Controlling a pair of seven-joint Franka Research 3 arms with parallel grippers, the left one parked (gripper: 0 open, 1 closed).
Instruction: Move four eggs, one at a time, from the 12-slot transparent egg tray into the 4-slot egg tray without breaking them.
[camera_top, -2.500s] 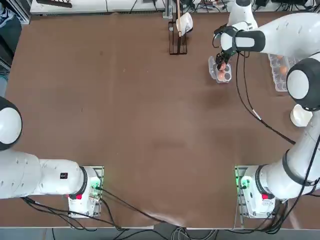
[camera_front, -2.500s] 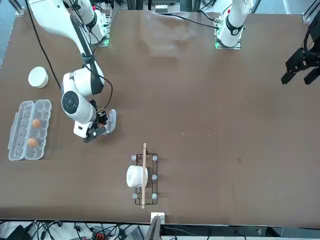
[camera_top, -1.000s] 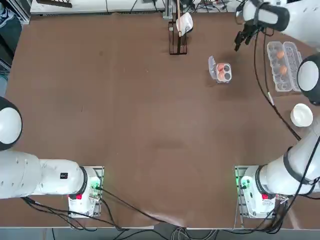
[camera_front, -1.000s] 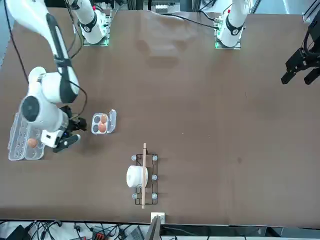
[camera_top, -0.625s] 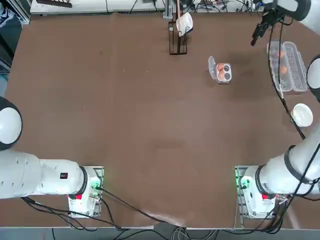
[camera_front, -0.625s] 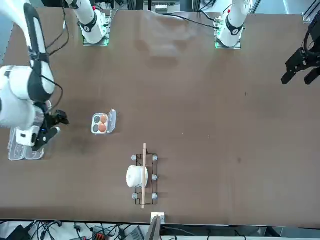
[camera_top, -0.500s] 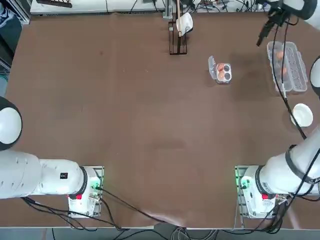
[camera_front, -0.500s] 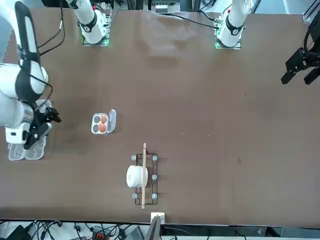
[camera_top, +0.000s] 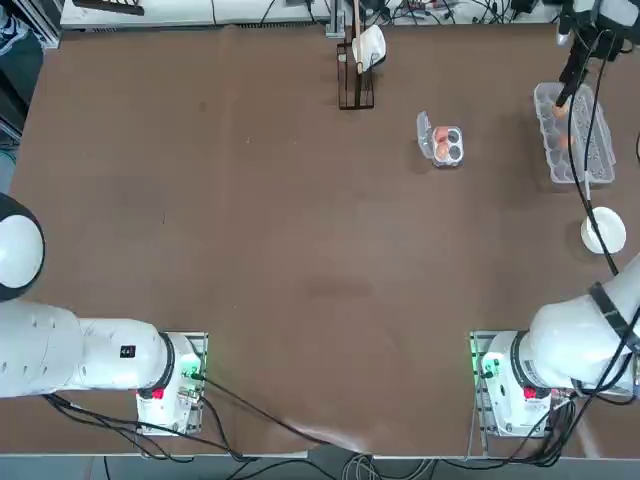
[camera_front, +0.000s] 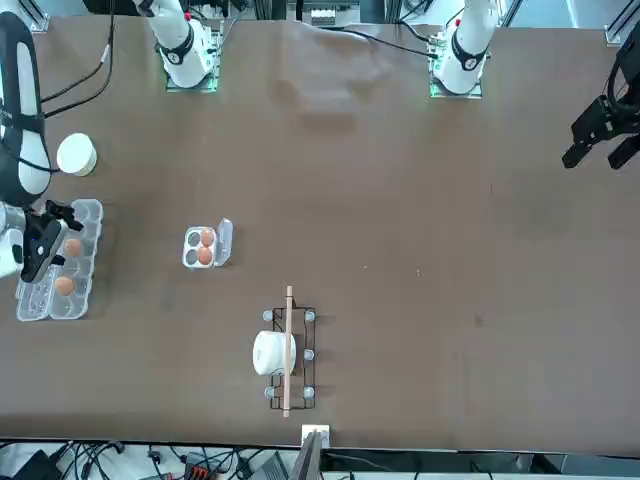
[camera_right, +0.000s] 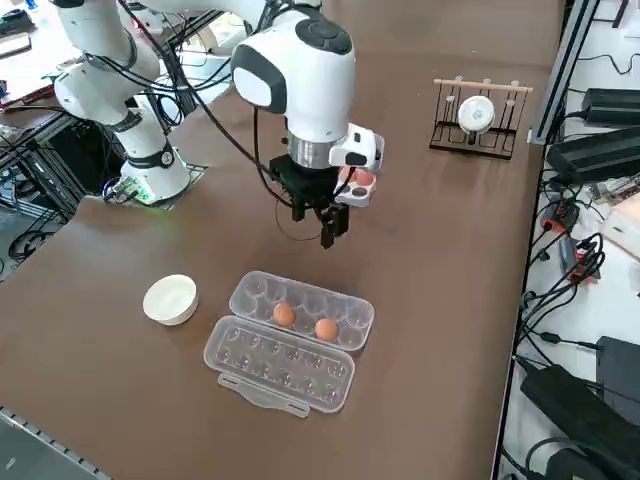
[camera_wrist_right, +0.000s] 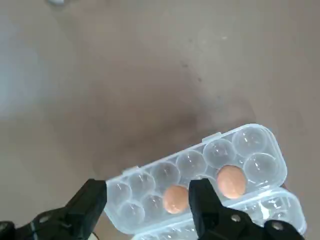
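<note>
Clear moulded plastic forms the 12-slot transparent egg tray (camera_right: 300, 322), its round cups holding two smooth orange-brown eggs (camera_right: 304, 321) side by side. Above it hangs the right pincer (camera_right: 314, 219), black fingers spread wide and empty. Two more eggs (camera_front: 206, 246) half-fill the small square 4-slot egg tray (camera_front: 195, 247) on the matte brown desk (camera_front: 400, 250).

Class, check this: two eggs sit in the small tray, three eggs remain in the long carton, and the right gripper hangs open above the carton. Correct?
Not quite. The long carton holds two eggs, not three, as the right side view shows. The small tray does hold two, and the right gripper does hang open above the carton.
</note>
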